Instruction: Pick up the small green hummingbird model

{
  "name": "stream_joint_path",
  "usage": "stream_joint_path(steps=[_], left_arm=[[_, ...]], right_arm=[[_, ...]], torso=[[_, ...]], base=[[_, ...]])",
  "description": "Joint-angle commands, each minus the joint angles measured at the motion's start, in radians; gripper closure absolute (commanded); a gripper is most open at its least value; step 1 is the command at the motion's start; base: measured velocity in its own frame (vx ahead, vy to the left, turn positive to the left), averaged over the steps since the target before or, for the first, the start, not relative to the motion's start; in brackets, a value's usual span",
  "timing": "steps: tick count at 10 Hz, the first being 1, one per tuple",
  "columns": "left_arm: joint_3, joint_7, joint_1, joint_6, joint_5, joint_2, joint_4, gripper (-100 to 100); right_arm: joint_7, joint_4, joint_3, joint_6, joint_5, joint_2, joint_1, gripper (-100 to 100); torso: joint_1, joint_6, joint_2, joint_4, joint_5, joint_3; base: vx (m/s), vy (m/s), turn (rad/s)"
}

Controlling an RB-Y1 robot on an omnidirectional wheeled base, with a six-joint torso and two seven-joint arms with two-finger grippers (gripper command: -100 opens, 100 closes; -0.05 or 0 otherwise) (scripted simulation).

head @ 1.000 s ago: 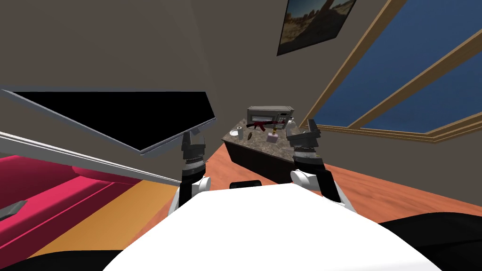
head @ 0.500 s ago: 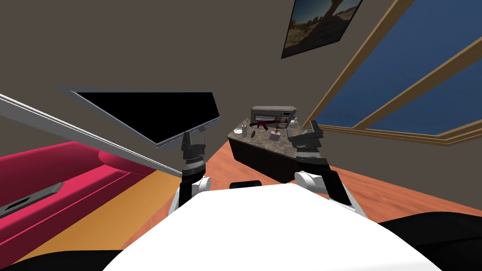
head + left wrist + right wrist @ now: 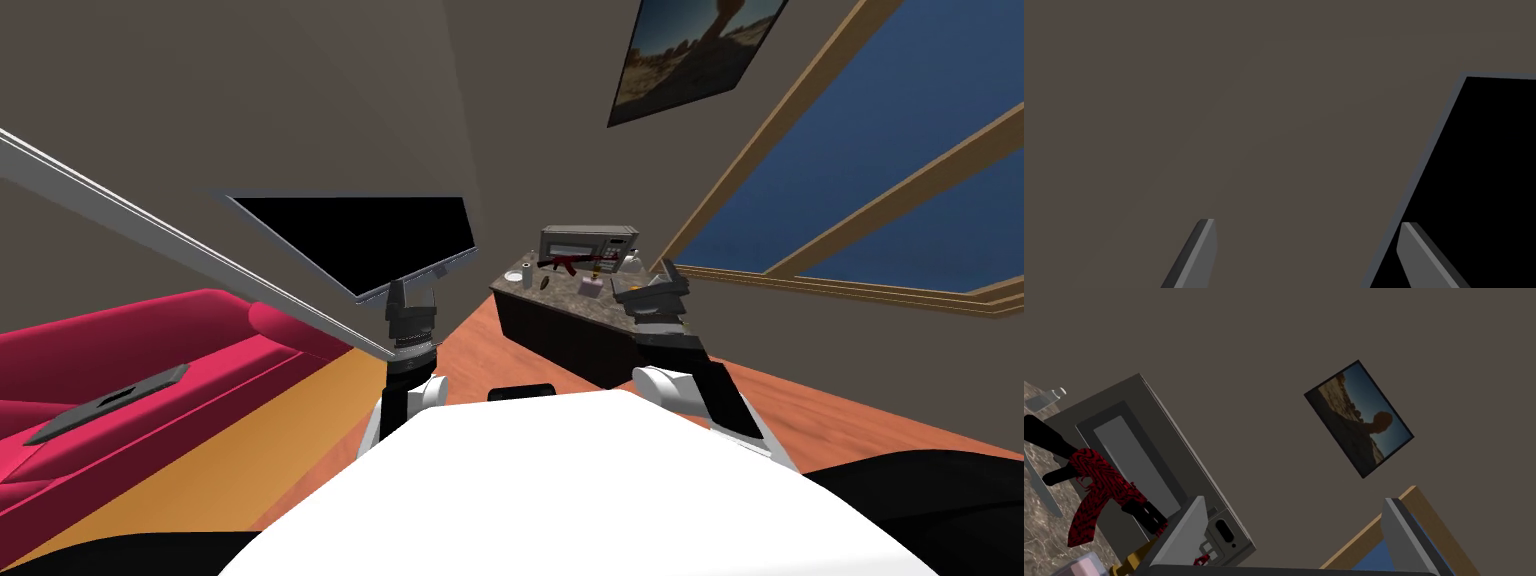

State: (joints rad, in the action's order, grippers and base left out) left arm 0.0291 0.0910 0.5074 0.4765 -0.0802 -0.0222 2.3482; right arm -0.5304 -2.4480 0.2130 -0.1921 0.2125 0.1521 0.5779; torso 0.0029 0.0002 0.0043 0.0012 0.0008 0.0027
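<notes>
The left gripper (image 3: 1305,222) and right gripper (image 3: 1291,500) are held open. On the crowded surface (image 3: 565,297) the toy rifle (image 3: 1094,488) could be knocked if the hummingbird, not surely made out, is misjudged.

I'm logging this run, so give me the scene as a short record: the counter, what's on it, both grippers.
counter: dark base, marbled top
on counter: grey microwave, red-and-black toy rifle, pale cylinder
hummingbird: too small to pick out
left gripper: open, empty, held forward
right gripper: open, empty, toward the microwave
</notes>
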Motion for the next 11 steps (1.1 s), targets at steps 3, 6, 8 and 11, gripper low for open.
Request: stream_joint_path(steps=[3, 6, 8, 11], left_arm=[[0.0, 0.0, 0.0, 0.0, 0.0, 0.0, 0.0, 0], [0.0, 0.0, 0.0, 0.0, 0.0, 0.0, 0.0, 0], [0.0, 0.0, 0.0, 0.0, 0.0, 0.0, 0.0, 0], [0.0, 0.0, 0.0, 0.0, 0.0, 0.0, 0.0, 0]], right_arm=[[-0.105, -0.001, 0.044, 0.085, 0.034, 0.002, 0.014, -100], [-0.183, 0.002, 0.065, 0.129, 0.049, 0.004, 0.019, -100], [-0.239, 0.008, 0.087, 0.176, 0.063, 0.005, 0.023, -100], [-0.313, 0.016, 0.109, 0.226, 0.076, 0.007, 0.026, -100]], torso=[[0.0, 0.0, 0.0, 0.0, 0.0, 0.0], [0.0, 0.0, -0.002, 0.0, 0.0, -0.001], [0.0, 0.0, -0.002, -0.001, 0.0, -0.001], [-0.001, 0.0, -0.004, -0.001, 0.0, -0.002]], base=[[-0.053, 0.073, 0.115], [-0.031, 0.063, 0.09], [-0.019, 0.068, 0.102], [-0.002, 0.044, 0.076]])
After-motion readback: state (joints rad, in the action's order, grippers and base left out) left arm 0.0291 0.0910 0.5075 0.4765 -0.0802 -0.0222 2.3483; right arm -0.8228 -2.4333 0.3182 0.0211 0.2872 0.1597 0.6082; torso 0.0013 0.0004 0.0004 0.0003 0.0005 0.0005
